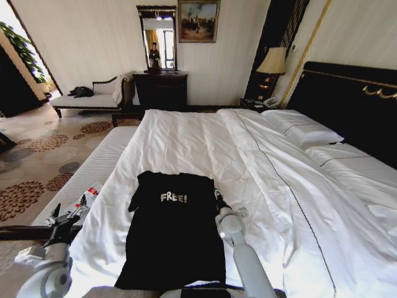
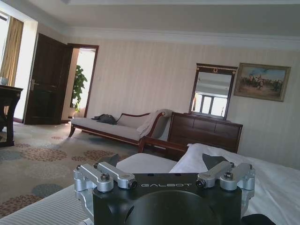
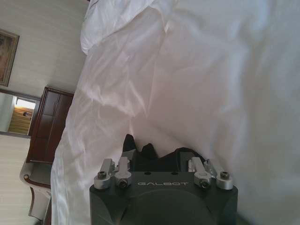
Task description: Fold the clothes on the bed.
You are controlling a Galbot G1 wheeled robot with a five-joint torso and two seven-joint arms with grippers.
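— Where's the shirt?
— The black T-shirt [image 1: 173,239] lies flat on the bed [image 1: 205,143], near its foot, "FREE!" facing up.
— And your grippers?
— My right gripper [image 1: 216,195] is at the shirt's right sleeve; whether it grips I cannot tell. My left gripper [image 1: 59,214], spread wide, hangs off the bed's left edge.

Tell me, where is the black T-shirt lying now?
In the head view the black T-shirt lies flat on the white duvet at the near end of the bed, with the right gripper at its right edge.

Black T-shirt [image 1: 173,239], white lettering; white bed [image 1: 298,205].
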